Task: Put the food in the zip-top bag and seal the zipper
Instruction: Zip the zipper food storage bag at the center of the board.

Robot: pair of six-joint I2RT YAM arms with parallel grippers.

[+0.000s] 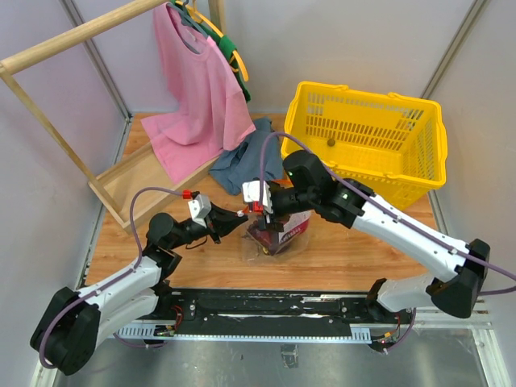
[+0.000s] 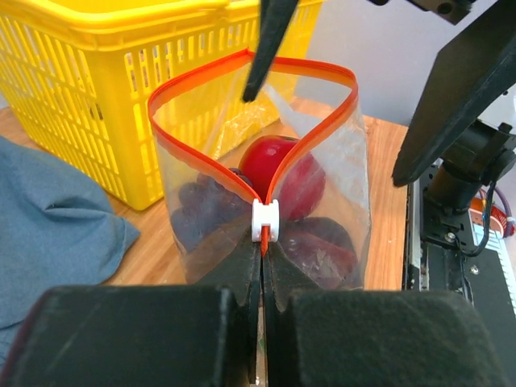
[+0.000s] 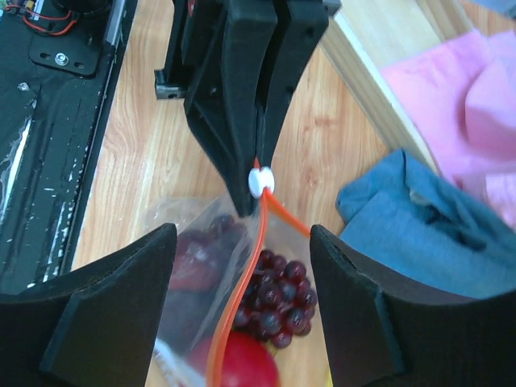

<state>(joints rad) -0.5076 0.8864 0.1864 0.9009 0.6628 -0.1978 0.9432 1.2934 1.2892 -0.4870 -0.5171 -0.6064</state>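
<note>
Left gripper [image 2: 260, 258], near-left: jaws fully closed, pinching the near end of the zipper [image 3: 284, 213] just below its white slider [image 2: 265, 219]. The bag [image 1: 278, 234] stands on the wooden table [image 1: 339, 254] at centre, just beyond those fingertips. Its mouth faces upward and gapes in a wide loop, the zipper unsealed along all of its visible length. Contents visible through the clear plastic are a red fruit [image 2: 278, 165] and, beside it, a dark purple grape bunch [image 3: 278, 302]. Other contents cannot be made out. Right gripper [image 3: 242, 238], reaching in from the right, hangs directly above the bag mouth. Its jaws are spread wide to either side of the zipper, with nothing held between them. Beyond the bag lies a blue cloth [image 1: 242, 157], crumpled on the table. A yellow basket [image 1: 363, 137] stands far right. A pink shirt [image 1: 197, 89] hangs from a wooden rack [image 1: 81, 34] at far left.
</note>
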